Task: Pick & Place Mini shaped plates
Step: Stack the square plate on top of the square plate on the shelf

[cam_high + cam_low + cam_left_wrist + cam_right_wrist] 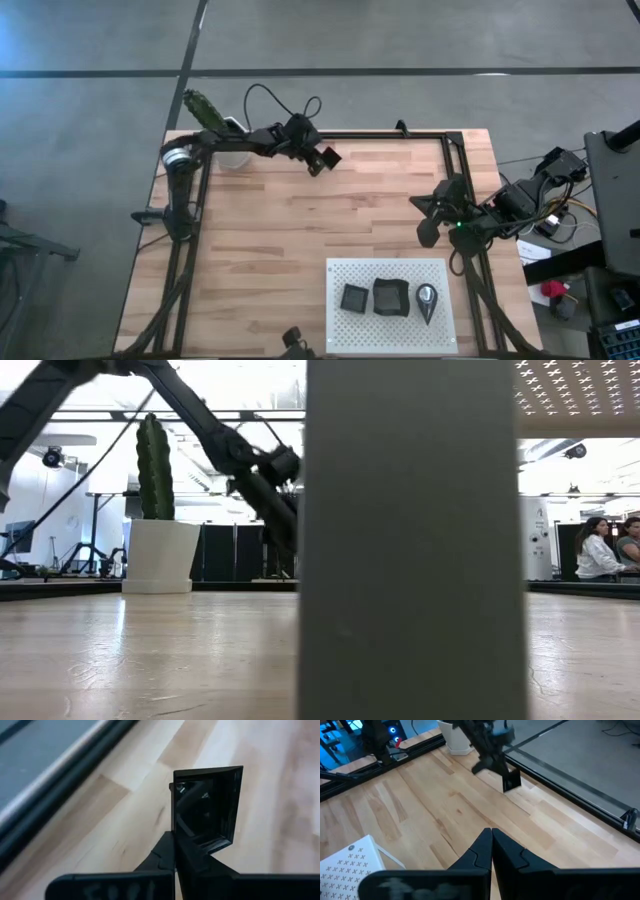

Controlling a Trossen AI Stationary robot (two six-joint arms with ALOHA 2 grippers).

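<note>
My left gripper (322, 160) reaches over the table's far middle, shut on a small black square plate (331, 157), which also shows in the left wrist view (205, 807) and the right wrist view (511, 780). Three more dark mini plates rest flat on the white perforated board (390, 275) at the near edge: a square one (355, 297), a wavy-edged square (390, 297) and a teardrop (428, 302). My right gripper (428, 228) waits shut over the table's right side, its fingers (482, 847) closed on nothing. My left gripper pinches the square plate between its two fingers (167, 852) by the rim near one corner (181, 831). The fingers come from the table's left. The plate stands on edge beyond the fingertips, its hollow side facing the wrist camera, lifted clear of the wood.
A white pot (233, 155) with a green cactus (155, 460) stands at the far left corner. A black frame rail (400, 135) runs along the table's far edge. A wide grey post (410, 540) blocks the middle of the low view. People (600, 550) sit in the room beyond.
</note>
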